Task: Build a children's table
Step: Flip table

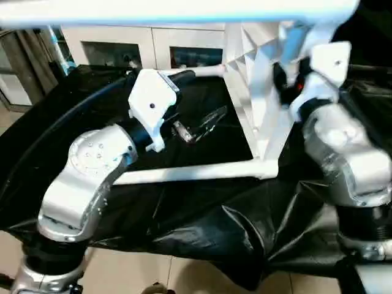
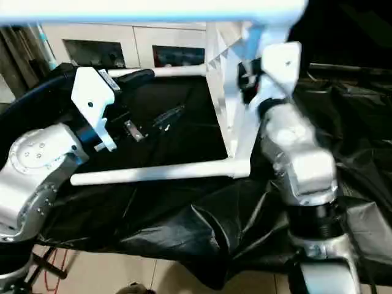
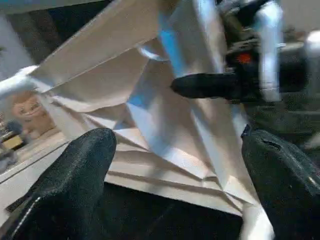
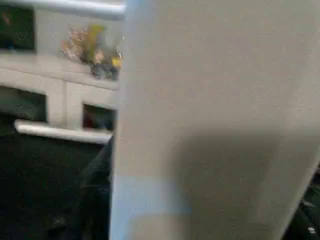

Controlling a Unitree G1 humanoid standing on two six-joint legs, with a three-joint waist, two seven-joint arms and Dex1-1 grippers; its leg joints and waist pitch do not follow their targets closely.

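While tipped on edge, table top (image 1: pixel 257 92) seemingly touches right end effector (image 1: pixel 288 79).

Work surface: my bench is a table (image 1: pixel 202 226) draped in crinkled, glossy black plastic sheeting.
Back wall: a white cabinet (image 1: pixel 153 46) with dark glass doors stands behind it.
Shelf: something colourful sits on the cabinet top (image 4: pixel 95 57), perhaps toys; I can't make it out.
Floor: pale tiles (image 1: pixel 147 272) show below the drape's front edge.
Light: bright reflections streak the sheeting.
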